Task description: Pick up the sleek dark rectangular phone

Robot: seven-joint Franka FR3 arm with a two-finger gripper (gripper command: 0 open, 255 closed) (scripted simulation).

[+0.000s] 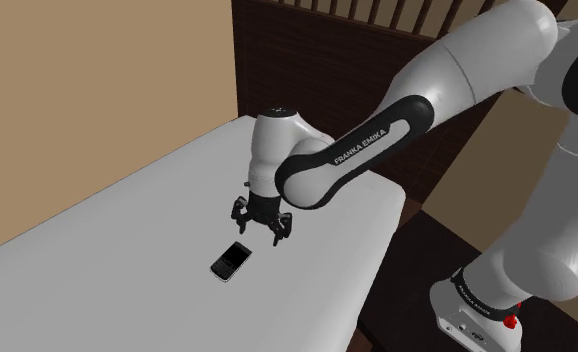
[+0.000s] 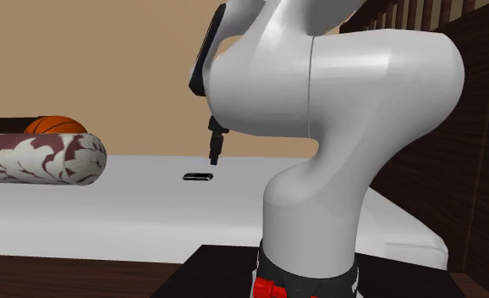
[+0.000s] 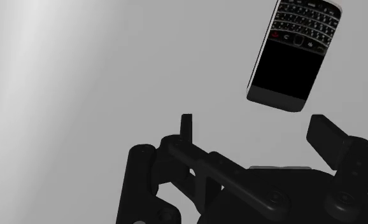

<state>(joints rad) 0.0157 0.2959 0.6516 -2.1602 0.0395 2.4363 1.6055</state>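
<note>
A dark rectangular phone (image 1: 232,262) with a keypad and a black screen lies flat on the white bed-like surface (image 1: 117,240). My black gripper (image 1: 257,230) hovers just above that surface, a short way from the phone and toward the dark headboard. In the wrist view the phone (image 3: 294,54) lies ahead of the gripper (image 3: 254,127), off to the side of one finger, and outside the gap. The fingers (image 3: 323,130) stand apart, open and with nothing between them. From the second exterior view, the gripper (image 2: 214,157) hangs beside the phone (image 2: 198,176) and slightly above it.
A dark slatted wooden headboard (image 1: 307,60) rises behind the surface. A patterned red and white bolster (image 2: 40,158) and an orange ball (image 2: 55,125) lie at the second exterior view's left. The surface's edge (image 1: 377,260) drops off toward the stand.
</note>
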